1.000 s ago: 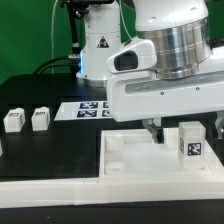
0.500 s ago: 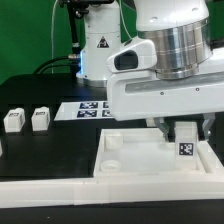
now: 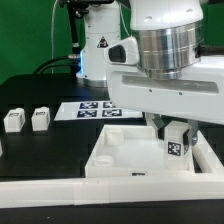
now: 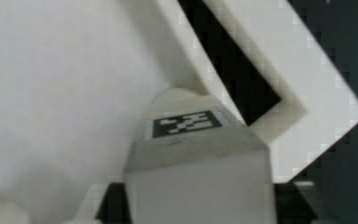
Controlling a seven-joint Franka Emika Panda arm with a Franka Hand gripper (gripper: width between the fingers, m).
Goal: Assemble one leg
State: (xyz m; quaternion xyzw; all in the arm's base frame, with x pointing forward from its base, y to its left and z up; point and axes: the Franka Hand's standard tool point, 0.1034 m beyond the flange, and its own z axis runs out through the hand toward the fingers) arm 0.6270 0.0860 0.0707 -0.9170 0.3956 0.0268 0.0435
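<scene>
gripper [image 3: 172,130] clamping the leg [image 3: 177,140] over white tray piece [image 3: 120,160], black table [image 3: 40,150]

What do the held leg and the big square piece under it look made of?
The leg: likely matte white plastic, blocky, with a printed black-and-white marker on its face. The square piece: the same matte white look, probably moulded or printed plastic, with a raised rim and round corner hole.

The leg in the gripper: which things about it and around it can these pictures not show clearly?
- Gripper fingertips: exterior view, partly hidden behind the leg.
- Leg's lower end and the hole under it: both views, covered by the leg itself.
- Tray right edge: exterior view, partly hidden behind the leg and gripper.
- Two spare legs: exterior view, markers too small to read.
</scene>
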